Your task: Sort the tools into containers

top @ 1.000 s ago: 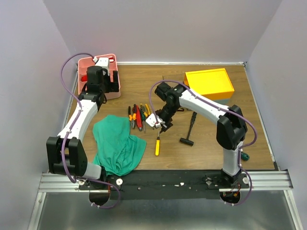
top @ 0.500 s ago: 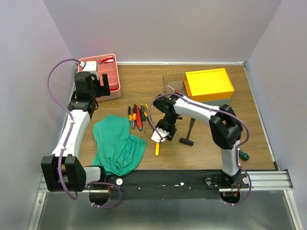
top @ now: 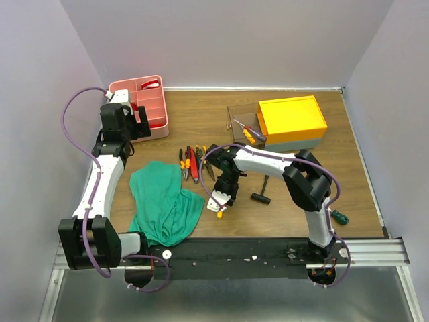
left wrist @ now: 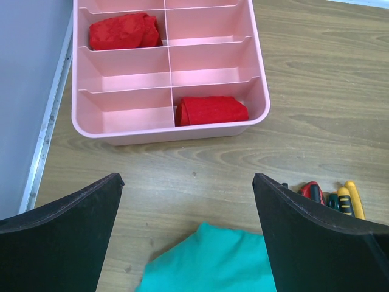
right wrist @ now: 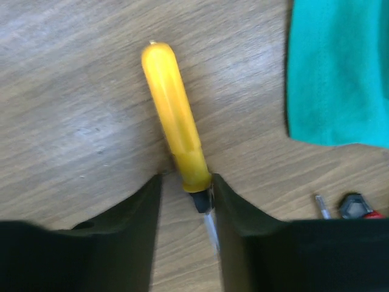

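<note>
Leave the left end effector (left wrist: 187,182) parked at 10 o'clock well above the counter (left wrist: 316,91), spread wide and empty, just short of the near wall of the pink tray (left wrist: 152,132). No call to bring it toward the middle. Note the rolled red cloths (left wrist: 211,111) lying in two tray compartments. Steer clear of the green cloth (top: 164,201) at 7 o'clock and the pliers (top: 193,163) bunched just beyond.

Step in hand, by the look of things: picking up the yellow-handled screwdriver (right wrist: 173,115). Right end effector (right wrist: 186,177) down at the counter, narrowed to a slim gap astride the collar between handle and shaft, apparently not yet clamped. Better to slide a little up the handle before closing; otherwise risk of the handle drooping or swivelling in the pinch. Close squarely across the axis and lift straight. Then carry past the hammer (top: 266,181) toward the toolbox (top: 291,121) at 1 o'clock, or back to the tray.

Lies flat at about 6 o'clock, just right of the cloth's edge. Long axis roughly 12 to 6 from above: butt toward 6, blade toward 12. In the wrist view, tilted slightly, 11 to 5.
</note>
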You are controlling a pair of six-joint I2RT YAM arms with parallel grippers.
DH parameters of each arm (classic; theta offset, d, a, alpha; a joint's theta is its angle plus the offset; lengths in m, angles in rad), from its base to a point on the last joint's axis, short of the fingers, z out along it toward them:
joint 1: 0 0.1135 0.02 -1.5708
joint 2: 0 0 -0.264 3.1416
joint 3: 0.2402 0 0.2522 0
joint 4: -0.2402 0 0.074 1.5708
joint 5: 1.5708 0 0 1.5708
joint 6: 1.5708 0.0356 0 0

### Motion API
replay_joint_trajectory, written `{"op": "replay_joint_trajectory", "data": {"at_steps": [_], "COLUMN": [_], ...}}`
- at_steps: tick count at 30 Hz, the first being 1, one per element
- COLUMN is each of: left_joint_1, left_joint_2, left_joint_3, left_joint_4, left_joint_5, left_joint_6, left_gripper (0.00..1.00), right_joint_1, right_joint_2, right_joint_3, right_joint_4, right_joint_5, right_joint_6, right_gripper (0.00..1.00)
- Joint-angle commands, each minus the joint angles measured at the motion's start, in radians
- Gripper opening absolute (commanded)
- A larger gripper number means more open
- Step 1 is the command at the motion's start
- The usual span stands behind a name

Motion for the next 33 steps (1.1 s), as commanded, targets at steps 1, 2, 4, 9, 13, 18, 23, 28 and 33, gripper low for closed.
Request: {"op": "replay_joint_trajectory", "data": {"at_steps": [1,2,4,9,13,18,23,28,33], "left_joint_1": [0.009,0.01,0.009,0.009,0.009,0.009,0.009,0.009,0.009], "left_joint_2": [0.003,0.006,0.018,0.036,0.041,0.053,0.072,0.093,0.096], "left_joint_3": [0.001,0.004,0.01,0.024,0.023,0.027,0.027,0.027,0.032], "left_joint_4": [-0.007,-0.006,-0.001,0.023,0.069,0.08,0.094,0.1,0.089], "left_joint_5": [0.026,0.026,0.049,0.063,0.104,0.096,0.107,0.122,0.129], "left_joint_6": [-0.024,-0.025,-0.031,-0.072,-0.138,-0.186,-0.214,-0.238,-0.243], "left_gripper": [0.99,0.99,0.99,0.99,0.99,0.99,0.99,0.99,0.99], "right_joint_1": [0.013,0.012,0.012,-0.055,-0.137,-0.249,-0.336,-0.418,-0.481], "right_joint_2": [0.048,0.047,0.036,0.024,0.024,-0.01,-0.053,-0.003,0.036], "right_joint_3": [-0.071,-0.075,-0.058,0.212,0.493,0.666,0.629,0.664,0.603], "right_joint_4": [0.029,0.036,0.053,0.066,0.044,0.208,0.412,0.338,0.311], "right_joint_5": [0.093,0.093,0.078,-0.072,-0.221,-0.233,-0.036,0.128,0.16], "right_joint_6": [-0.01,-0.007,0.022,0.212,0.484,1.103,1.49,1.723,1.86], "right_gripper": [0.33,0.15,0.07,0.01,0.01,0.01,0.01,0.01,0.01]}}
